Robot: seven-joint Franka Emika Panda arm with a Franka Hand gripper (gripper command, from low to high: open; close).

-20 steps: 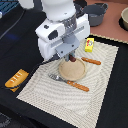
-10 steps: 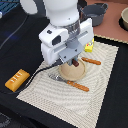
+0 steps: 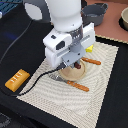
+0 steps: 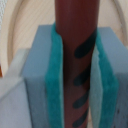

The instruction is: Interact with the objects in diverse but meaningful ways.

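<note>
A white Franka Panda arm is hanging over a cream woven placemat (image 3: 102, 95) on a black desk (image 3: 20, 30), its claw (image 3: 76, 64) clamping a brown toy sausage with dark grill marks (image 4: 74, 55) between two grey fingers faced with teal foam pads (image 4: 54, 75). In the wrist view the sausage's long axis is running straight up the picture through the narrow gap between the pads, with both pads pressing on its sides; a round beige plate (image 4: 22, 30) is beneath the claw. In the exterior view only the sausage's near tip (image 3: 78, 65) is showing below the claw, lying roughly level just above the plate, which is lying on the placemat between an orange-handled fork (image 3: 91, 61) and an orange-handled knife (image 3: 78, 86). A bright yellow rectangular box (image 3: 89, 48) is peeking out from behind the arm, near the placemat's far edge. An orange-yellow ridged block (image 3: 17, 79) is lying on the desk just off the placemat, toward the exterior view's left. A grey pot (image 3: 95, 12) is sitting at the back of the desk.
</note>
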